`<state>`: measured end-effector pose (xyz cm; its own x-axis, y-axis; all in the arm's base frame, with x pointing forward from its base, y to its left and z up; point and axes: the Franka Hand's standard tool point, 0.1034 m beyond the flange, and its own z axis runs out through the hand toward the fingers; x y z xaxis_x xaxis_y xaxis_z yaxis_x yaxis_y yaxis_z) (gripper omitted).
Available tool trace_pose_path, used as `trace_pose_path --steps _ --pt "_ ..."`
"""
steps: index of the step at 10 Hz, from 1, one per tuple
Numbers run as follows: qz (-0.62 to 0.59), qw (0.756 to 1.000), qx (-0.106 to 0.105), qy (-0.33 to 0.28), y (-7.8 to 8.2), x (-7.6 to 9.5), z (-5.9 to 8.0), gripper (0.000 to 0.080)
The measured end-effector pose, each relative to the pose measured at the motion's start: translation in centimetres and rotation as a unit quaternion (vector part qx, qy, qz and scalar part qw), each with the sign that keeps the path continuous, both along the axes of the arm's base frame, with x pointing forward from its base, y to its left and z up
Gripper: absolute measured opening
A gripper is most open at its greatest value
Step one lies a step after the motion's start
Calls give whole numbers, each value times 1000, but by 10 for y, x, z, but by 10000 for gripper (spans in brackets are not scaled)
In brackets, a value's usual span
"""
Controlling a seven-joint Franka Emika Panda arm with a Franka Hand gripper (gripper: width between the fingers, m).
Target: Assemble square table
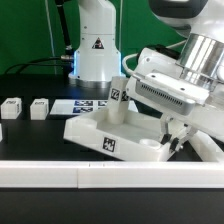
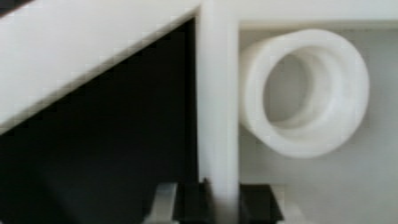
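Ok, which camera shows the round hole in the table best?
The wrist view: the hole fills much of the picture, and its raised ring is clear. The exterior view shows the table from the side, but its holes look small there.

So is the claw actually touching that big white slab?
Touching. In the wrist view the gripper pinches the slab by its thin rim, with both dark fingers tight against it and no gap.

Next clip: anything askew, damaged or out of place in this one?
Nothing looks damaged or spilled. The one leg standing on the square table slab seems to lean instead of standing straight, though the camera angle may exaggerate it. The gripper is shut on the slab's thin rim.
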<state>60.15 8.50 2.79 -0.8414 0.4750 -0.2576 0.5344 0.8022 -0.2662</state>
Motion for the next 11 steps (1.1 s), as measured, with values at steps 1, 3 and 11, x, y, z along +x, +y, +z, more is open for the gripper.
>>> trace_pose_path --steps 1,3,11 --pt "-4 1000 0 1 -4 0 -1 67" --pt "-4 1000 0 1 -4 0 -1 67" --pt "89 995 -16 43 21 -5 0 67"
